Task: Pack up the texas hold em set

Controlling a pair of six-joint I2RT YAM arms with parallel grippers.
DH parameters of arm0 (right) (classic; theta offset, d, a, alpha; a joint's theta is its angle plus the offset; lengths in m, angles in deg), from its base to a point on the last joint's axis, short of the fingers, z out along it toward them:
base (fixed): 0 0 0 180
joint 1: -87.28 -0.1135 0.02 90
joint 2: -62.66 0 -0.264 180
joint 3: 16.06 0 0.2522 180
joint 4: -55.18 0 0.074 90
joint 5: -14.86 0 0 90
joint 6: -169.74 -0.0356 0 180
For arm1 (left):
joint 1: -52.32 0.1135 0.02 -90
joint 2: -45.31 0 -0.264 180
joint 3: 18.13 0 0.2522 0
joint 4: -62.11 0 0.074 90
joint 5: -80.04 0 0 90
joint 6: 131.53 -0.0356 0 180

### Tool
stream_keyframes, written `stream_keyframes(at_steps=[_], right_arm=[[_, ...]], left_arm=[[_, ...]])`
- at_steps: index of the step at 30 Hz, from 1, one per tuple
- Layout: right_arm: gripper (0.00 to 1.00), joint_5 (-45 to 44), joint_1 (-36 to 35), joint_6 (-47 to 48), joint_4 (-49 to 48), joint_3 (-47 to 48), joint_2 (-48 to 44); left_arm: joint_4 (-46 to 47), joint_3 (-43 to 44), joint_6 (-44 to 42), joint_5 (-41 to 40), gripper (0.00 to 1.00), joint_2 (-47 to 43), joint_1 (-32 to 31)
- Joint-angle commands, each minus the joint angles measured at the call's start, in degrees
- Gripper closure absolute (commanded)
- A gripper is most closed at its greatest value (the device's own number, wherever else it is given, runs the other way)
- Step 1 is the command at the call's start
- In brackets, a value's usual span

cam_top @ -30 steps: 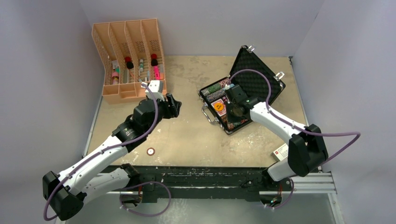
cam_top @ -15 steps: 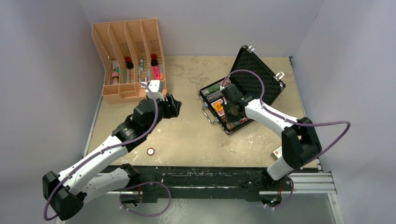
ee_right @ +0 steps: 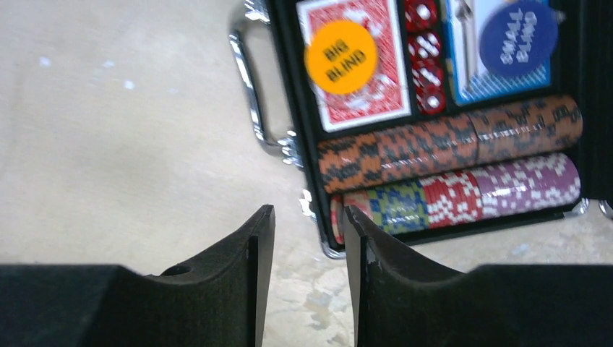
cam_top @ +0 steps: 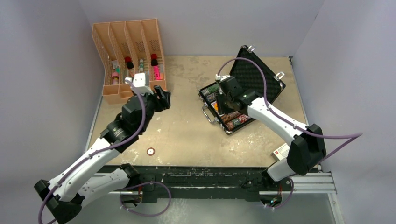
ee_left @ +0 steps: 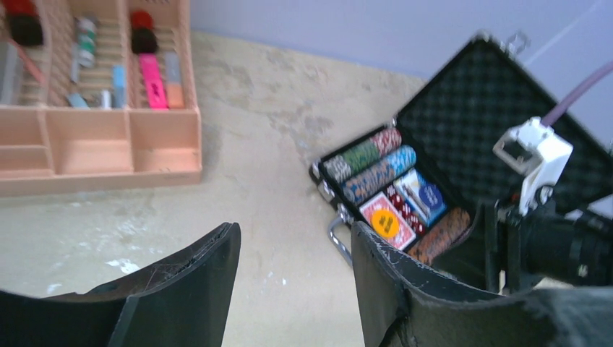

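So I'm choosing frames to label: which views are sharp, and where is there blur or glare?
Top external: sharp, evenly lit. Left wrist: soft throughout, the briefcase and orange rack smeared. Right wrist: the BIG BLIND button readable, chip rows slightly blurred, glints on the silver handle.

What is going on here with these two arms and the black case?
A robot is packing a poker set. The black case lies open on the table, with rows of chips and a red card deck already inside. The right tool hovers open over the case, holding nothing. The left tool is open and empty too, raised near the orange rack. One loose chip lies on the table, not yet packed.
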Motion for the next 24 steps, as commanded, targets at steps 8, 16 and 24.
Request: stream_keyframes(at_steps=[8, 16, 24], right_arm=[[0.4, -0.51, -19.79, -4.12, -12.39, 12.67, 11.42], [0.28, 0.15, -33.96, 3.51, -11.03, 34.45, 32.01], [0.25, -1.98, -40.65, 9.18, -8.63, 49.21, 45.34]], left_arm=[[-5.57, 17.2, -7.61, -12.11, 0.42, -5.47, -0.02], [-9.32, 21.73, -9.13, -14.0, 0.41, -5.12, -0.09], [-10.45, 22.42, -9.47, -14.81, 0.4, -5.09, -0.11]])
